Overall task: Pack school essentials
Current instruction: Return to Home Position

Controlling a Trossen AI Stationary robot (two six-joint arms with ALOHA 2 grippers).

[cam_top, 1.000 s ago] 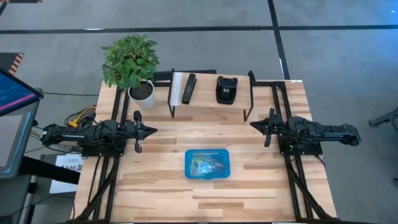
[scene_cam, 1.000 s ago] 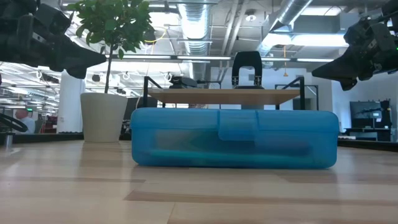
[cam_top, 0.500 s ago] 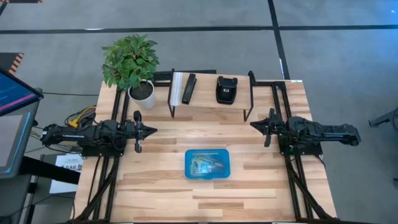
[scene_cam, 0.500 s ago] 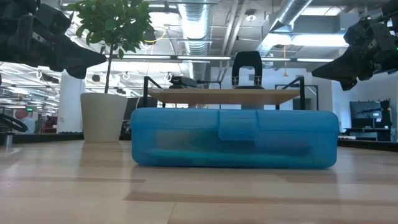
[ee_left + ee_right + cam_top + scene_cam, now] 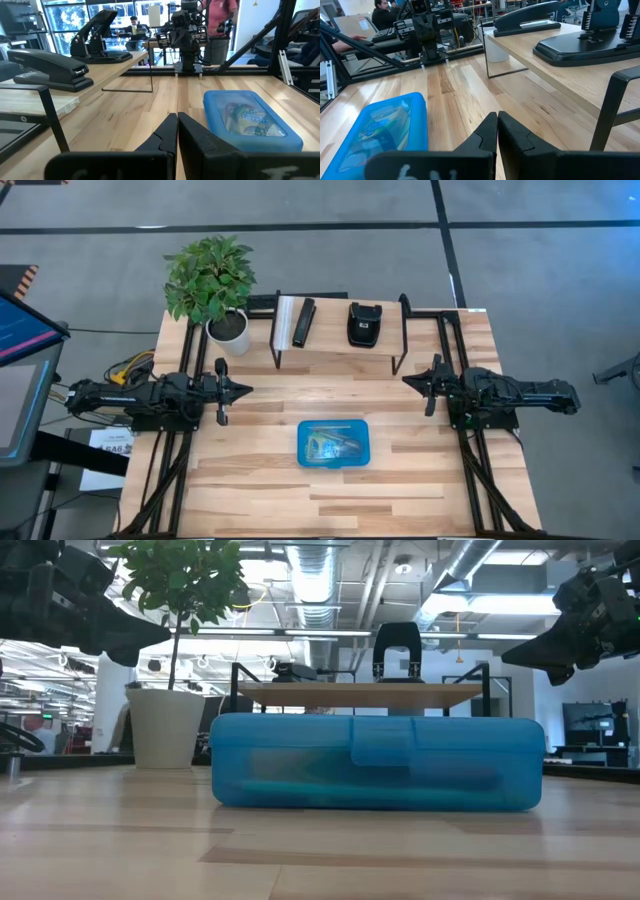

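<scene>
The blue translucent box (image 5: 333,443) lay with its lid down on the wooden table (image 5: 420,480), towards the front and about midway between the two arms. Through the lid, the yellow-green crayon box (image 5: 248,120) could be seen inside, with other small stationery around it too blurred to name.

The left gripper (image 5: 248,390) hung above the table's left side with its fingers (image 5: 169,131) pressed together on nothing. It pointed across the table towards the other arm, and the box lay ahead of it and off to its right, well apart. The right gripper (image 5: 405,381) hung above the table's right side, likewise closed and empty, with its fingers (image 5: 490,129) meeting at the tips. The box lay ahead of it and to its left, also well apart. In the low view both grippers sat clearly higher than the lid.

Behind the box stood a low wooden shelf (image 5: 340,340) carrying a black stapler (image 5: 303,322) and a black hole punch (image 5: 362,323), with a potted plant (image 5: 210,280) at the back left corner.
</scene>
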